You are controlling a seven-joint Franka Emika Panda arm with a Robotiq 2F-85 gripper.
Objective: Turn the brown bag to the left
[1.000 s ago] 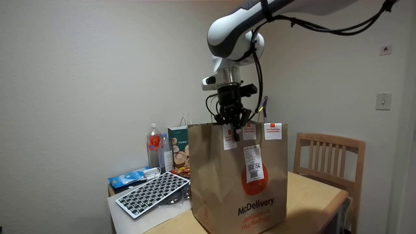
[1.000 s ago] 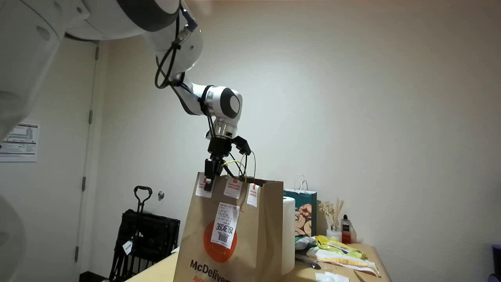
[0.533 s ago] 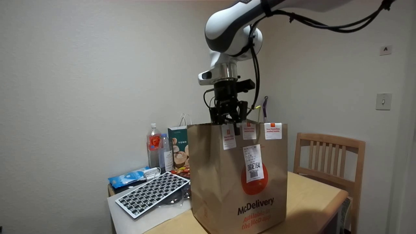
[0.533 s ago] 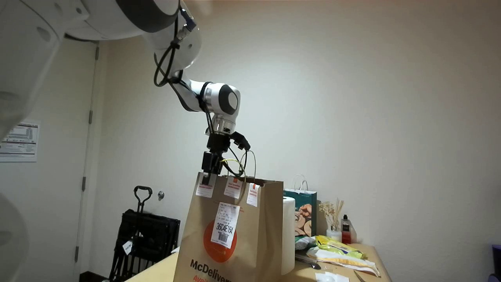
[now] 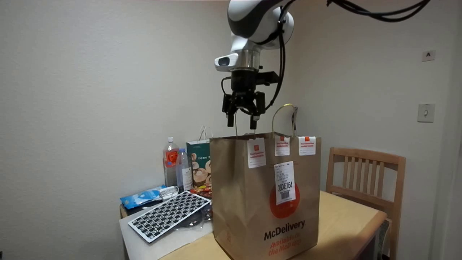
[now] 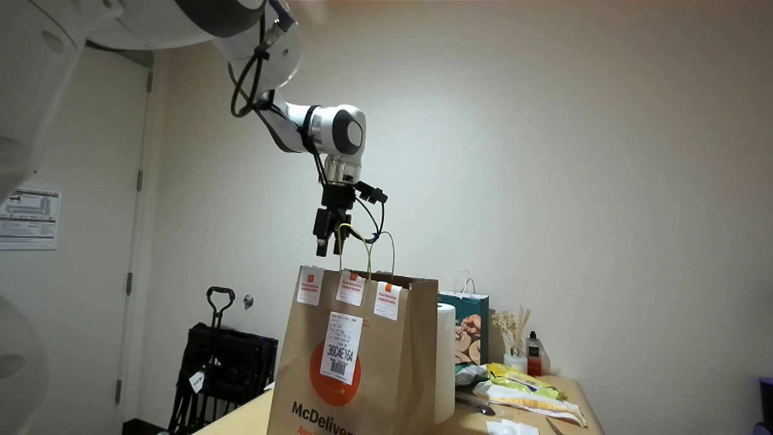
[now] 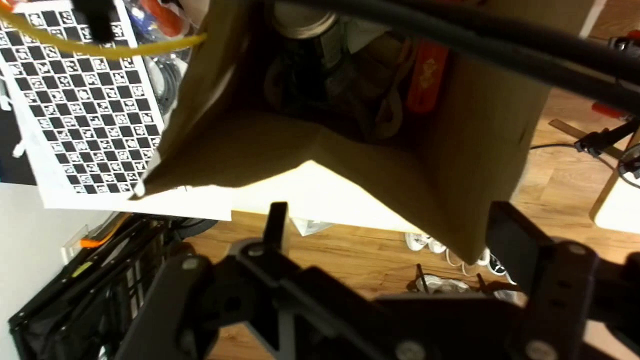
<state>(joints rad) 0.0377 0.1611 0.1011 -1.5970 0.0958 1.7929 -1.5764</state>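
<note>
The brown bag (image 5: 231, 187) stands upright on the table in both exterior views, its printed face with white stickers toward the cameras. One yellowish loop handle (image 6: 346, 225) rises from its rim, close to the gripper. My gripper (image 5: 242, 125) points down above the bag's top edge, fingers spread and nothing between them. From the wrist, I look into the open bag (image 7: 470, 125), where a dark jar and a red item lie in shadow. A bag corner reaches toward the right finger in the wrist view; whether they touch I cannot tell.
A checkered board (image 5: 169, 216) lies beside the bag, with a clear bottle (image 5: 170, 159) and a green bag (image 5: 199, 162) behind. A paper roll (image 6: 445, 362) stands close against the bag. Yellow packets (image 6: 522, 383) lie farther along. A wooden chair (image 5: 364, 180) is at the table's end.
My gripper has opened and risen off the bag's top edge, where one finger had overlapped the face. The upper front face has shifted slightly; the base stays put. A handle now stands up.
</note>
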